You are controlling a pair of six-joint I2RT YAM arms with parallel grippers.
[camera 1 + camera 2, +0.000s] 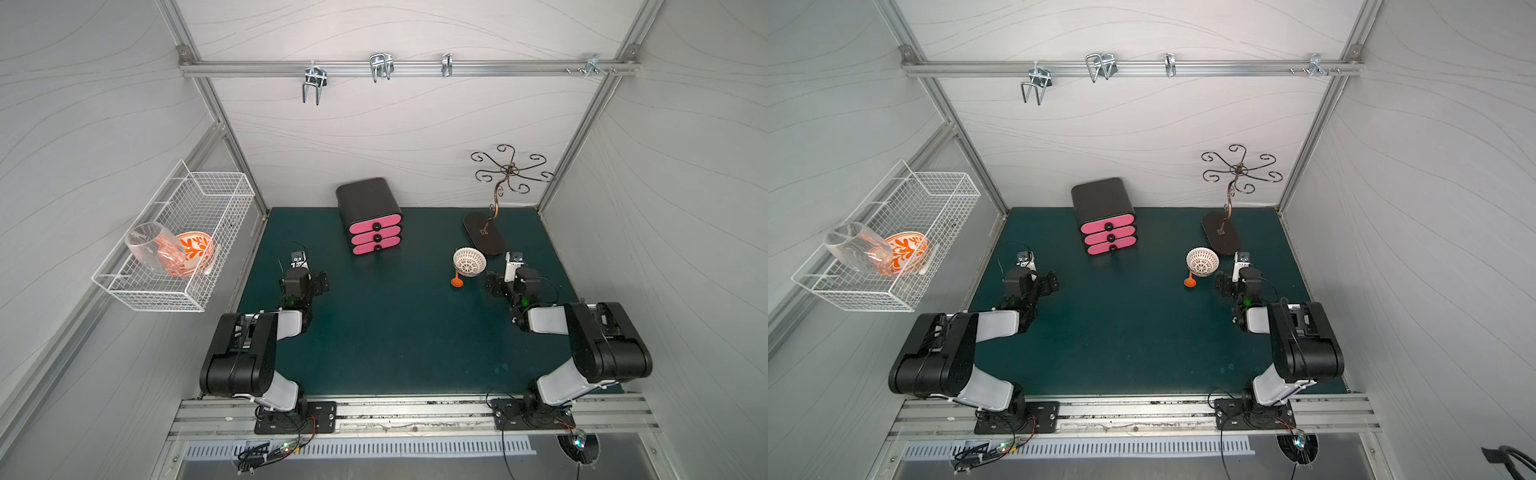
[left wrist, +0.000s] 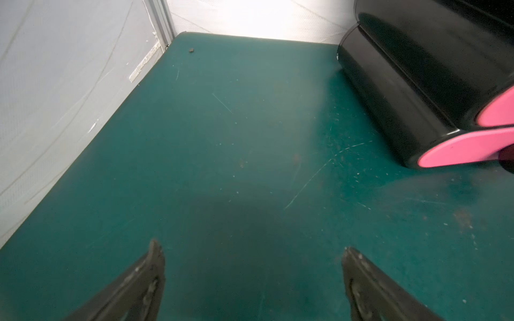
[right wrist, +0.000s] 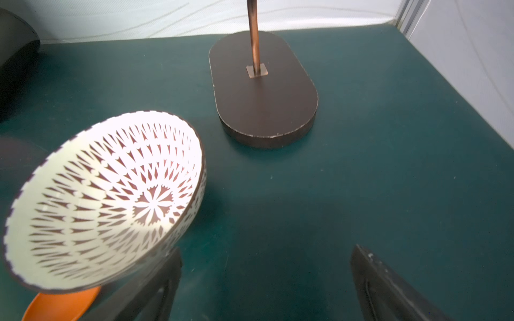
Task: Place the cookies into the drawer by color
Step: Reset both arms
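No cookies show in any view. The drawer point(image 1: 370, 216) point(image 1: 1104, 216) is a black cabinet with three pink fronts, all pushed in, at the back middle of the green mat; its side shows in the left wrist view point(image 2: 417, 83). My left gripper point(image 1: 321, 283) point(image 1: 1051, 282) point(image 2: 251, 250) hangs open over bare mat, left of and nearer than the drawer, with nothing between its fingers. My right gripper point(image 1: 492, 286) point(image 1: 1223, 285) point(image 3: 267, 253) is open and empty too, just right of a patterned bowl.
A white patterned bowl point(image 1: 469, 262) point(image 3: 105, 200) sits tilted by one right finger, with an orange spoon beside it. A dark oval-based hook stand point(image 1: 484, 237) point(image 3: 264, 97) rises behind. A wire basket point(image 1: 208, 286) on the left wall holds a glass and an orange bowl.
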